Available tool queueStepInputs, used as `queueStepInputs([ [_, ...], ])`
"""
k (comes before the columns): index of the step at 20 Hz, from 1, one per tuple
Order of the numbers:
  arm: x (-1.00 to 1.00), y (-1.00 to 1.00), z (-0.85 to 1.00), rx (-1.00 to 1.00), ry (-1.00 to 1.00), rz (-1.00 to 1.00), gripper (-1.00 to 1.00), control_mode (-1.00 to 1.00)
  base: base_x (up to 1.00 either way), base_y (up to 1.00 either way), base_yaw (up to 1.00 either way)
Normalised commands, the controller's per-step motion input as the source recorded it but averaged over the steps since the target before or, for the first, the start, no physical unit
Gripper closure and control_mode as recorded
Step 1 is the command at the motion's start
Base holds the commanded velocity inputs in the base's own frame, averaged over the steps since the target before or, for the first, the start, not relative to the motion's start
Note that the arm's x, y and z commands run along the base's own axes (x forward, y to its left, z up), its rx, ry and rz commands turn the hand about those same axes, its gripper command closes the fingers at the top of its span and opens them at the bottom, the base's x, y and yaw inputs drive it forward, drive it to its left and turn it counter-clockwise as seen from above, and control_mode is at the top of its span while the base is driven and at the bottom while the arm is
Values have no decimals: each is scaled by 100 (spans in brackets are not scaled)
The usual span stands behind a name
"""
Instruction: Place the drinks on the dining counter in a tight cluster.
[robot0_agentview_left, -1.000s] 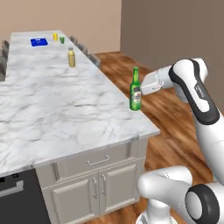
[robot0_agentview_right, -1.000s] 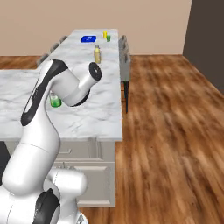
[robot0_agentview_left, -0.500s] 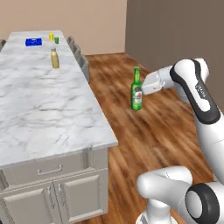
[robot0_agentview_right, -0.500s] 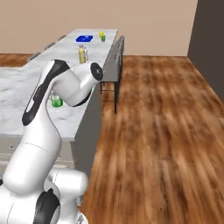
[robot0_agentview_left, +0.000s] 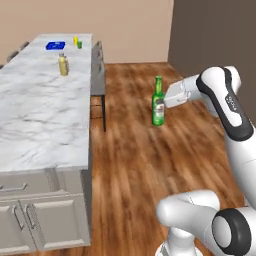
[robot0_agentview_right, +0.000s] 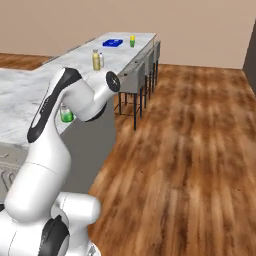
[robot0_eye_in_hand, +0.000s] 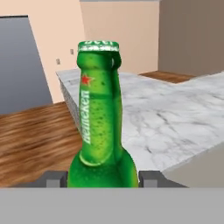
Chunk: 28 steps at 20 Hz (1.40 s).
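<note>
My gripper (robot0_agentview_left: 163, 102) is shut on the slim green glass bottle (robot0_agentview_left: 158, 102), holding it upright in the air over the wooden floor, to the right of the counter. In the hand view the green bottle (robot0_eye_in_hand: 98, 127) stands between the two fingertips (robot0_eye_in_hand: 151, 178). From the right, the bottle (robot0_agentview_right: 66, 114) peeks out behind my arm. The yellow juice bottle (robot0_agentview_left: 63, 65) stands far off on the dining counter (robot0_agentview_left: 82, 57), and a clear bottle (robot0_agentview_right: 102, 60) stands right beside the juice bottle (robot0_agentview_right: 96, 60).
A blue dish (robot0_agentview_left: 55, 45) and small green and yellow cups (robot0_agentview_left: 77, 43) sit at the counter's far end. Grey stools (robot0_agentview_left: 98, 70) line its right side. A marble-topped cabinet with drawers (robot0_agentview_left: 40, 215) is near left. Open wooden floor (robot0_agentview_right: 190, 150) lies to the right.
The whole picture has shifted, so the base has moved: the counter slid left and more wooden floor shows. The green bottle stays in my gripper as before.
</note>
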Motion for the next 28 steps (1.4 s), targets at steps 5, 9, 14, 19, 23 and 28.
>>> queueStepInputs([
  [5, 0, 0, 0, 0, 0, 0, 100, 100, 44, -100, 46],
  [9, 0, 0, 0, 0, 0, 0, 100, 100, 48, -99, 51],
  [14, 0, 0, 0, 0, 0, 0, 100, 100, 68, -76, 58],
  [19, 0, 0, 0, 0, 0, 0, 100, 100, 73, -67, 62],
  [23, 0, 0, 0, 0, 0, 0, 100, 100, 76, -71, 61],
  [28, 0, 0, 0, 0, 0, 0, 100, 100, 71, -100, 40],
])
